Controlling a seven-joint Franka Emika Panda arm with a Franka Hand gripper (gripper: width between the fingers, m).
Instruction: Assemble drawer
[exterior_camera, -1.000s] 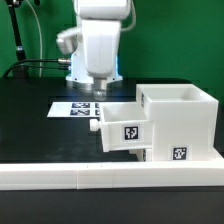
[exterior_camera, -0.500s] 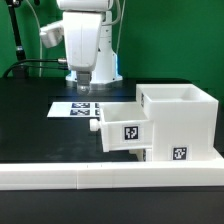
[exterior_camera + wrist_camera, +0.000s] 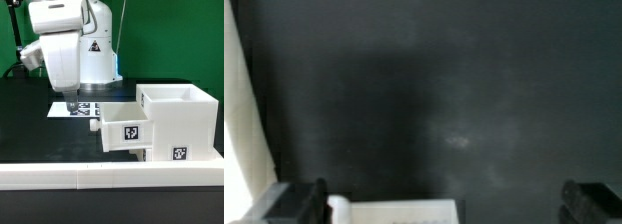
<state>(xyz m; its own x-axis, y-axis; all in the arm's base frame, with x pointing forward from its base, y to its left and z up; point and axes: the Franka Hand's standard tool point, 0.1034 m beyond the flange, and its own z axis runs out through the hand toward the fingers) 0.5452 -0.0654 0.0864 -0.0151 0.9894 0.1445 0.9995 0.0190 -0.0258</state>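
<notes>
Change since earlier frames: arm has travelled toward the exterior view's left; gripper (image 3: 71, 101) now hangs over the left end of the marker board (image 3: 95, 108), away from the drawer parts, which have not shifted.
Gripper state: jaws spread apart, nothing between them; the wrist view shows both fingers (image 3: 295, 203) wide with bare dark desk (image 3: 438, 100) below.
Shell: tall white box (image 3: 185, 120), open top, tag on its front, standing at the exterior view's right against the low border wall (image 3: 60, 176).
Tray: shallow knobbed tray (image 3: 125, 128), tagged, seated partway in the shell's left face, knob (image 3: 95, 127) pointing to the exterior view's left.
Second tray: not made out in either view.
Key relation: tray lies at about 4 o'clock from the gripper in the exterior view, near but apart; its sliding axis runs left to right toward the shell.
Likely next call: bring the gripper back toward the knob end and press along that axis.
</notes>
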